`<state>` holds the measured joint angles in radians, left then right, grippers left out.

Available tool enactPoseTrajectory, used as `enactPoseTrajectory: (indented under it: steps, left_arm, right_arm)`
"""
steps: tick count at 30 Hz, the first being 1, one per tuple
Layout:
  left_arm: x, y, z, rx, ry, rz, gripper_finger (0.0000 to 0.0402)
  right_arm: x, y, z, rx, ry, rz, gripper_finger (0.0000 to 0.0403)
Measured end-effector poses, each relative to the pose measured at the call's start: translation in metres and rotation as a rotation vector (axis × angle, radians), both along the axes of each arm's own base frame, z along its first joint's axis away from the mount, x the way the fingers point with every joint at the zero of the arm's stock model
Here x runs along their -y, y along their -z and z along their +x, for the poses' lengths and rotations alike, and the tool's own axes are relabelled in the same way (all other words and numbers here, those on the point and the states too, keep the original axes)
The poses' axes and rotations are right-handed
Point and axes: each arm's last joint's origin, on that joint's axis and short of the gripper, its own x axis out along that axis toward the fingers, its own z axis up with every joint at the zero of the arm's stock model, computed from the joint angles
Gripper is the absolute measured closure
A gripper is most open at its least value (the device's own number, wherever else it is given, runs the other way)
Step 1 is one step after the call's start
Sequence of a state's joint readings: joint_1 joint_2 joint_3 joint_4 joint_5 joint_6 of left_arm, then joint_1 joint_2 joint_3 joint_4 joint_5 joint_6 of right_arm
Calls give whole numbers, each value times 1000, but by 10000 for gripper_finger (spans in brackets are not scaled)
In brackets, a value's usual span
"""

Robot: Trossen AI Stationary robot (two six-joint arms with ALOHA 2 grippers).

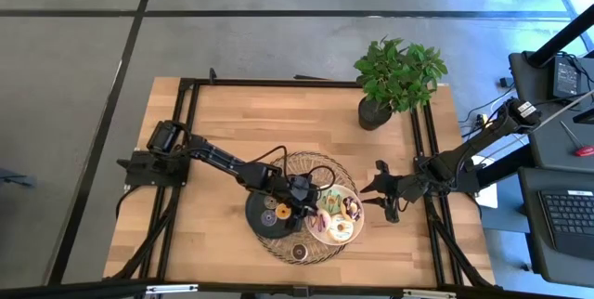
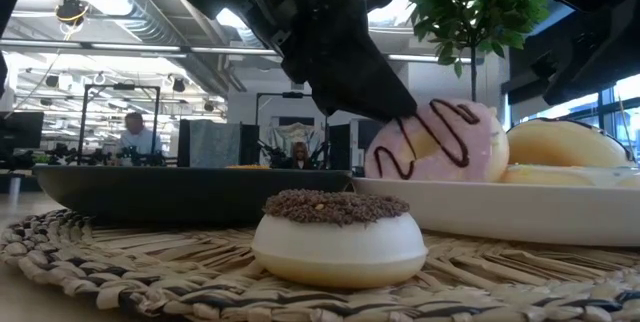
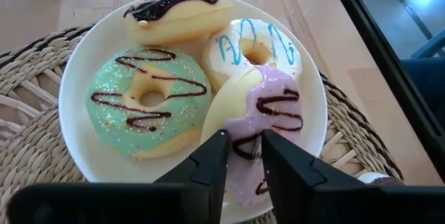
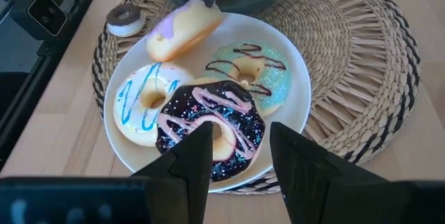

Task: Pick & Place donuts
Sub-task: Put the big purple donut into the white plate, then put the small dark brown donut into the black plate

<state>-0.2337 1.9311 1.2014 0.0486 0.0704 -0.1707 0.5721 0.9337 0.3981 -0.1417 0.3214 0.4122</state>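
Note:
My left gripper (image 3: 243, 165) is over the white plate (image 3: 75, 116), opening at a pink-iced donut with chocolate stripes (image 3: 274, 102). That donut also shows in the low view (image 2: 440, 142) and the right wrist view (image 4: 184, 26). On the plate lie a green donut (image 3: 149, 102), a white donut with blue stripes (image 3: 254, 46) and a chocolate-iced donut (image 4: 212, 126). A small brown-sprinkled donut (image 2: 338, 232) rests flat on the woven mat. My right gripper (image 4: 240, 154) is open and idle at the plate's right side (image 1: 385, 197). My left gripper has the pink-iced donut between its two fingers (image 3: 212, 161) at the near part of its ring (image 3: 245, 144), coming from above and slanting down. The donut stands tilted on edge, partly over the white and blue donut. I cannot tell whether its lower edge touches the plate.
A black plate (image 2: 190, 194) with other donuts sits just left of the white plate; both stand on the round woven mat (image 4: 361, 57). A potted plant (image 1: 394, 76) stands at the table's far right. Bare wood lies left and far of the mat.

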Motion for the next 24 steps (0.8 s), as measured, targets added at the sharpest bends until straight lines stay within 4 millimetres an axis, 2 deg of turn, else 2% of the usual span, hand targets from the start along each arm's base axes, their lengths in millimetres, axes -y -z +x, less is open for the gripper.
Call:
enactPoseTrajectory:
  steps: [13, 18, 21, 24]
  left_arm:
    - [-5, -1, 1, 7, -21, 58, 256]
    - [-7, -15, 3, -59, -28, 79, 249]
    - [1, -23, 3, -83, 1, 102, 250]
    - [19, -26, -1, -92, 41, 95, 253]
  right_arm:
    - [0, 0, 0, 0, 0, 1, 257]
    - [0, 0, 0, 0, 0, 0, 257]
    - [0, 0, 0, 0, 0, 1, 257]
    - [0, 0, 0, 0, 0, 0, 257]
